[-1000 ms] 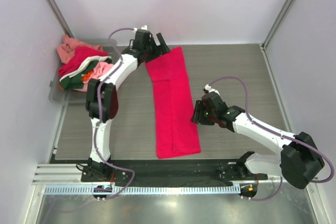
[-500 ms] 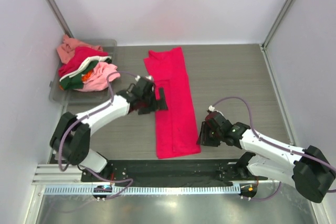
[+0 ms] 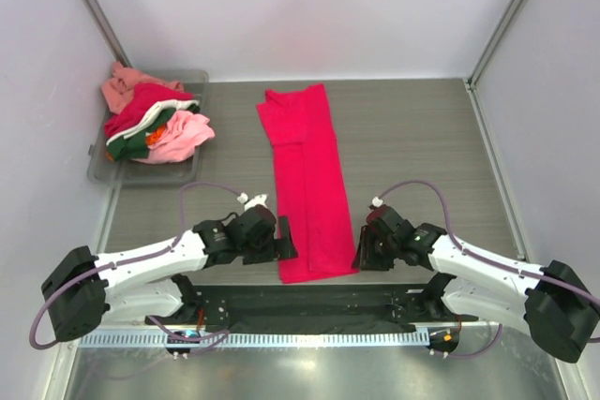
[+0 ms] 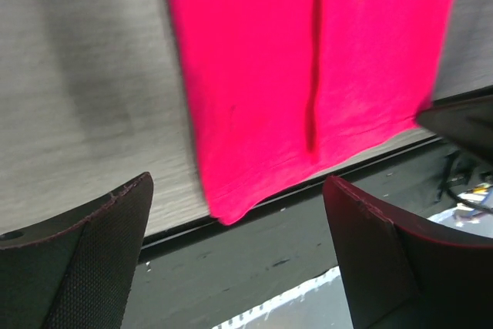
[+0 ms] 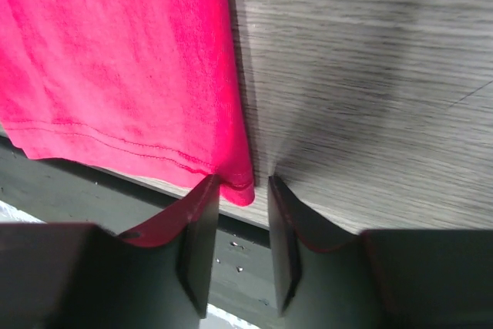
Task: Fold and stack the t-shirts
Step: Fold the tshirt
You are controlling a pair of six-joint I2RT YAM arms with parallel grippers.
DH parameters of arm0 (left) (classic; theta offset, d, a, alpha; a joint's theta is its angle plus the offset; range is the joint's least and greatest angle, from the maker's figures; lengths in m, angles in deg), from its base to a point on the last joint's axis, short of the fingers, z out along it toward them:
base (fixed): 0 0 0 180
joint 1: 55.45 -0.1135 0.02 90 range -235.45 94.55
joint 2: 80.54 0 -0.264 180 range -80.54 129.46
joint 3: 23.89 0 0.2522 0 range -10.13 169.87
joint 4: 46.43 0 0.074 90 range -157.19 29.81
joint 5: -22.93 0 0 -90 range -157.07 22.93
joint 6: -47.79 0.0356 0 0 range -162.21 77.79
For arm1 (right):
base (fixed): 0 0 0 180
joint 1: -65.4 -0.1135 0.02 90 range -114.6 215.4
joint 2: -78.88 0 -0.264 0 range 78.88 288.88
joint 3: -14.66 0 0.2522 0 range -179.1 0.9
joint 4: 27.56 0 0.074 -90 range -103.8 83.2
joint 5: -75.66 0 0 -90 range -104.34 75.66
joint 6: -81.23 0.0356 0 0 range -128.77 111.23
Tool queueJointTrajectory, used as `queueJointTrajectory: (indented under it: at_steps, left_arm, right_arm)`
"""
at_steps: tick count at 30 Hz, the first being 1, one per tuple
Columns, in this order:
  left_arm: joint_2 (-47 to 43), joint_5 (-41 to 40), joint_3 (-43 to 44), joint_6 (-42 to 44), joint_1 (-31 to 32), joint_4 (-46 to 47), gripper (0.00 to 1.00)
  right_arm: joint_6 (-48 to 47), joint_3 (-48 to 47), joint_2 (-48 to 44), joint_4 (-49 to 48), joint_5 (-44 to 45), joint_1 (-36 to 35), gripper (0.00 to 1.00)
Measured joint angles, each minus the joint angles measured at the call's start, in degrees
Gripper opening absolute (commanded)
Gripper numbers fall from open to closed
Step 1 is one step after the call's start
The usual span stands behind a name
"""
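**One-layer pinch risked**

The crimson t-shirt (image 3: 307,175) is laid lengthwise on the bench (image 3: 412,138), hem at the near edge. The left gripper (image 3: 283,237) is spread wide, the right gripper (image 5: 240,186) narrowly parted at a hem corner. Only one layer might be caught, skewing the fold.

T-shirt (image 3: 306,185) centre, left gripper (image 3: 284,239) and right gripper (image 3: 360,252) flanking near hem; pile (image 3: 150,124) apparently in bin (image 3: 101,168), far-left.

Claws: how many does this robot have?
2. The left claw is wide open over the crimson t-shirt's near left corner. The right claw, jaws narrowly apart, is at its near right corner. None seems hidden.
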Motion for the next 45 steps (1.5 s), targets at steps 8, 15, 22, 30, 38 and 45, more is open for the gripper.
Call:
queueJointTrajectory:
  at_steps: [8,15,22,30,38,45]
  left_arm:
    - [-6.3,-1.4,-8.4,-6.8,2.2,0.6,0.68]
    - [-8.7,0.1,-11.8,-10.1,2.3,3.4,0.54]
    - [-6.9,2.3,-14.6,-12.9,2.8,9.5,0.43]
    - [-1.3,4.3,-14.9,-15.0,4.3,17.4,0.0]
    - [-6.1,5.3,-16.3,-16.6,5.6,17.7,0.0]
    - [-16.5,6.0,-16.4,-18.5,4.4,15.4,0.0]
  right_arm:
    - [0.2,0.2,2.2,-2.0,-1.3,-0.9,0.13]
    - [0.5,0.4,2.5,-2.6,-1.5,-1.4,0.01]
    - [0.7,0.5,2.5,-2.8,-1.5,-1.6,0.01]
    - [1.3,1.3,1.5,-3.6,-1.7,-1.8,0.01]
    - [1.5,1.4,-3.6,-0.9,-1.9,-1.9,0.01]
    - [0.5,-5.8,-7.0,3.5,-0.6,-1.9,0.01]
